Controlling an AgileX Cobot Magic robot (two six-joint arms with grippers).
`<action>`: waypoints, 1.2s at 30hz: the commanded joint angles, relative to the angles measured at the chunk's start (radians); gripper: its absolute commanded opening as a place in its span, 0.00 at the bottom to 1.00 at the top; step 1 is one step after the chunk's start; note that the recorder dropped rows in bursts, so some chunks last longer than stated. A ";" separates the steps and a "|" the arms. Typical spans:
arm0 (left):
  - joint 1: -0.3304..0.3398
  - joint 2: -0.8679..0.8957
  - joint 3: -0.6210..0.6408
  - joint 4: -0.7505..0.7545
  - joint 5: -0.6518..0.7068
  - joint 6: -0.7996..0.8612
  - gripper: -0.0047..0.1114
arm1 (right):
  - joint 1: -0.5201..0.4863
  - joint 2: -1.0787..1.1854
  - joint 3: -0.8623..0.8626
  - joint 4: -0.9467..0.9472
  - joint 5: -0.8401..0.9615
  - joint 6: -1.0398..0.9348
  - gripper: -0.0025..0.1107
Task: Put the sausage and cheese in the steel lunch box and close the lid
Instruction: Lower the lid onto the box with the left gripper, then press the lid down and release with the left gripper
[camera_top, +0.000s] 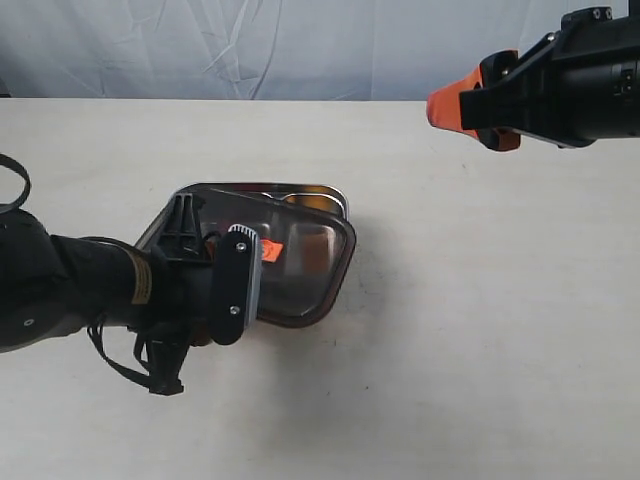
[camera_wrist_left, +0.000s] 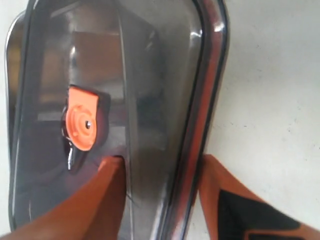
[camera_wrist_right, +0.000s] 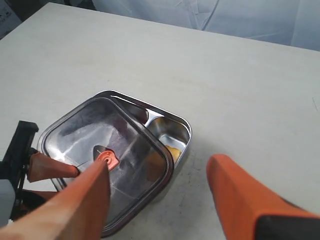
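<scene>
The dark translucent lid lies skewed over the steel lunch box, with its orange-red valve facing up. My left gripper is part open astride the lid's edge, one orange finger on top and one outside the rim. One end of the steel lunch box stays uncovered, and the yellow-orange cheese shows in that compartment. The sausage is hidden. My right gripper hangs open above the table, raised at the far right, apart from the lid.
The pale table carries the box left of the middle. A grey-white cloth backdrop runs along the table's far edge. My left arm reaches in from the left edge.
</scene>
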 joint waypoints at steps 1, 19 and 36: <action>-0.002 0.008 0.004 -0.011 -0.062 -0.009 0.43 | -0.004 -0.005 -0.004 -0.001 0.011 0.000 0.53; 0.004 0.071 -0.031 -0.009 -0.174 -0.009 0.43 | -0.004 -0.005 -0.004 -0.003 0.055 0.000 0.53; 0.011 0.127 -0.077 -0.011 -0.119 -0.009 0.43 | -0.004 -0.005 -0.004 -0.003 0.081 0.002 0.53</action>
